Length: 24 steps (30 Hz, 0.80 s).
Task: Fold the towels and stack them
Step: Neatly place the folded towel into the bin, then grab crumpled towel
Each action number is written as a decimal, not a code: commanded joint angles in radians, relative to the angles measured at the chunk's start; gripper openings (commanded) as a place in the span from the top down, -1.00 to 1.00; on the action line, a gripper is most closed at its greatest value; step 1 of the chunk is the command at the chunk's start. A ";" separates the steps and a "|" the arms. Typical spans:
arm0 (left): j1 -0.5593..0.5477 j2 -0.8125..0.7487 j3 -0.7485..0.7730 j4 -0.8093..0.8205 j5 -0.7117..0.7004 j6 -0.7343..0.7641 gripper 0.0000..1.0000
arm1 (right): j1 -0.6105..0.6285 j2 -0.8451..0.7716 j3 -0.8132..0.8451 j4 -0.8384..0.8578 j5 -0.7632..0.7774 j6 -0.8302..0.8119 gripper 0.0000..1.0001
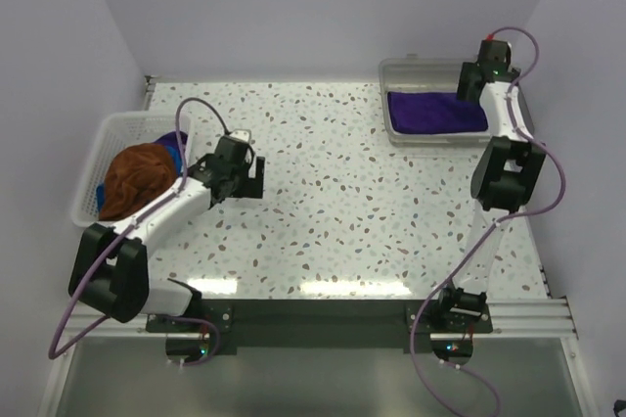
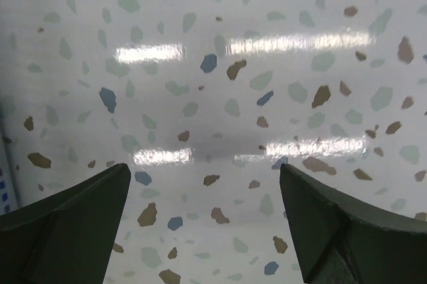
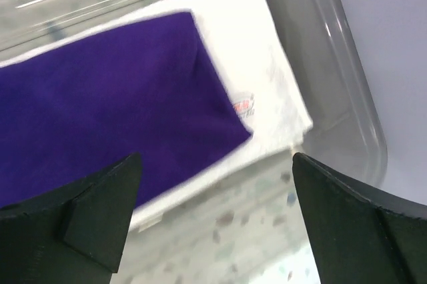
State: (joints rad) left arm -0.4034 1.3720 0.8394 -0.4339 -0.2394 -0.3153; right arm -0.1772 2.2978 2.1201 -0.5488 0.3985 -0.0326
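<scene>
**Walls** (image 1: pixel 323 6): pale lilac-white and plain, closing in the scene on the far, left and right sides.

**Table** (image 1: pixel 342 211): a glossy white top flecked with grey-green, brown and blue, filling most of the top view. Bright strips of lamp glare are lying across it.

**Metal rail** (image 1: pixel 528 317): running along the near edge and carrying both arm bases.

**Left arm** (image 1: pixel 147 226): reaching from the near-left corner out over the table, just beside the basket.

**Right arm** (image 1: pixel 504 167): stretching along the right edge toward the far-right corner.

**Basket** (image 1: pixel 103 143): white and slatted, sitting at the left edge of the table.

**Tray** (image 1: pixel 411 69): translucent grey, sitting at the far right, lined with a white sheet (image 3: pixel 267 57).

**Purple towel** (image 1: pixel 435 112): lying flat in the tray as a neat rectangle on the sheet, whose right end is showing bare.

**Rust-brown towel** (image 1: pixel 137 177): lying bunched in the basket, heaped over its near half.

**Blue towel** (image 1: pixel 174 143): peeking out behind the brown one, also in the basket.

**Left claw** (image 2: pixel 205 177): hovering over bare table with its jaws standing wide apart, gripping nothing.

**Right claw** (image 3: pixel 217 164): hanging over the tray's near-right corner with its jaws spread wide, holding nothing. The purple towel is lying beneath it.
</scene>
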 commanded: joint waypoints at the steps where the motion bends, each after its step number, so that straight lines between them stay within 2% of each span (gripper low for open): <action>1: 0.029 -0.054 0.140 -0.009 -0.046 -0.045 -1.00 | 0.022 -0.285 -0.099 -0.034 -0.107 0.172 -0.97; 7: 0.146 -0.057 0.271 -0.107 -0.057 -0.050 -1.00 | 0.059 -0.477 -0.327 -0.082 -0.164 0.238 -0.97; 10: 0.230 -0.085 0.271 -0.137 -0.080 -0.059 -1.00 | 0.065 -0.552 -0.449 -0.045 -0.274 0.272 -0.97; 11: 0.292 -0.100 0.268 -0.140 -0.075 -0.064 -1.00 | 0.073 -0.602 -0.510 -0.036 -0.327 0.284 -0.97; 13: 0.363 -0.108 0.254 -0.141 -0.058 -0.068 -1.00 | 0.132 -0.658 -0.578 0.001 -0.363 0.312 -0.97; 14: 0.432 -0.108 0.251 -0.140 -0.058 -0.077 -1.00 | 0.163 -0.701 -0.638 0.010 -0.363 0.316 -0.97; 16: 0.518 -0.093 0.248 -0.135 -0.048 -0.090 -1.00 | 0.283 -0.730 -0.693 0.039 -0.371 0.323 -0.97; 19: 0.587 -0.059 0.257 -0.115 -0.076 -0.117 -0.98 | 0.415 -0.764 -0.801 0.084 -0.431 0.350 -0.97; 24: 0.632 0.022 0.270 -0.085 -0.147 -0.153 -0.85 | 0.619 -0.765 -0.942 0.121 -0.467 0.336 -0.97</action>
State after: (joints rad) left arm 0.2115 1.3468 1.0847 -0.5392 -0.3309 -0.4282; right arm 0.3725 1.5791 1.2263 -0.4843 -0.0208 0.2886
